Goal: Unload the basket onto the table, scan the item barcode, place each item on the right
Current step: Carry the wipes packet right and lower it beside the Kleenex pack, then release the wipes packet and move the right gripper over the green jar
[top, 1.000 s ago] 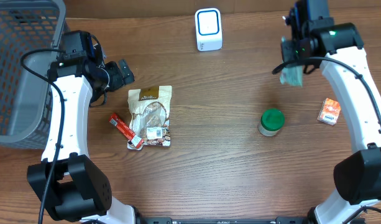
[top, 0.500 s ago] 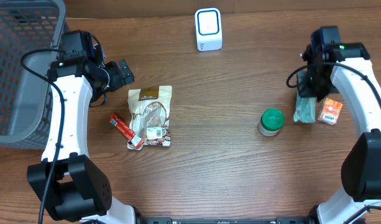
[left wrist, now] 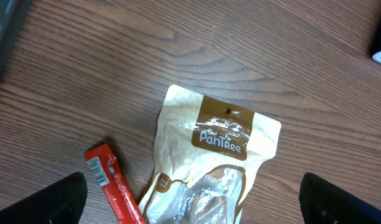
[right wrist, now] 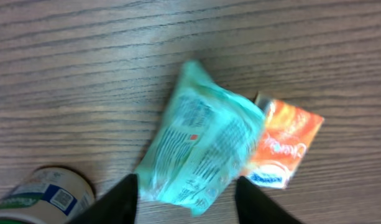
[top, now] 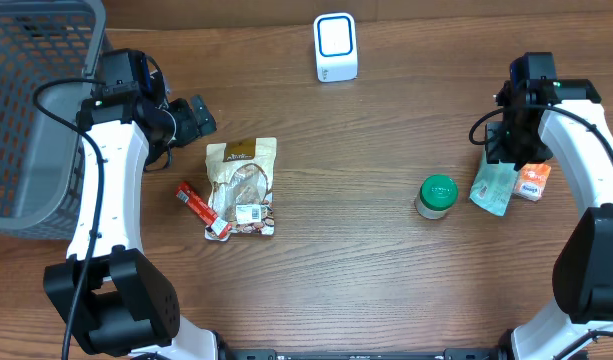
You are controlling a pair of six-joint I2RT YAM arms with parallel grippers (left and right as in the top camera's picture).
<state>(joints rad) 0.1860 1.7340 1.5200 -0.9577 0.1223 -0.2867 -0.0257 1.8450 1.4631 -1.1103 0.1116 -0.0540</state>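
Right edge of overhead frame, right arm: white links rise from the lower right corner and bend inward at the top. The right gripper [top: 507, 152] points down at the wooden table [top: 366, 290].
Right fingers: apart. In the wrist view the dark fingertips [right wrist: 123, 200] stand on either side of the packet's near end; contact cannot be told.
Task item: the teal packet [top: 491, 190] lies on the wood at right of centre, tilted, just below the right gripper.
Neighbours: an orange packet [top: 531, 182] touches the teal packet's right side and is partly under it. A green-lidded jar [top: 437, 195] stands just to its left, apart.
Scanner: the white scanner [top: 336, 47] stands upright at top centre, well apart from the teal packet.
Left arm: rises from the lower left and bends at upper left. The left gripper [top: 198, 118] points mostly down, tilted a little, and hangs over bare wood.
Left fingers: wide apart, with one tip [left wrist: 53, 202] in each bottom corner of the wrist view and nothing between them.
Left-side items: a PanTree snack pouch [top: 243, 185] lies flat at left of centre, with a red bar [top: 199, 208] touching its lower left edge.
Basket: a grey mesh basket [top: 31, 110] sits in the upper left corner.
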